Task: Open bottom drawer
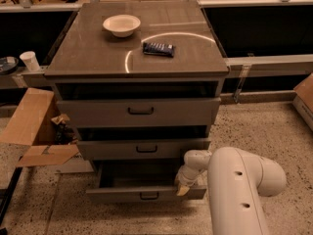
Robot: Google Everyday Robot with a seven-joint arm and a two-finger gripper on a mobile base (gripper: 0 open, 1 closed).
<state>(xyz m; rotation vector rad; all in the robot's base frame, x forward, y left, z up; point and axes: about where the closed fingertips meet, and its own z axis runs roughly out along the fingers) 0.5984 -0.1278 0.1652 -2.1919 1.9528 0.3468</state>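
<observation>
A grey metal cabinet (137, 58) has three drawers. The bottom drawer (146, 194) is pulled out toward me, its plain grey inside showing and a small black handle (149, 196) at the centre of its front. My gripper (184, 185) sits at the drawer's right end, at the top edge of its front, at the tip of my white arm (239, 185). The middle drawer (144, 149) and the top drawer (139, 111) stand slightly pulled out.
On the cabinet top lie a white bowl (122, 24) and a dark blue packet (158, 48). An open cardboard box (34, 131) stands on the floor to the left. A white cup (30, 60) sits on a ledge at left. Speckled floor lies to the right.
</observation>
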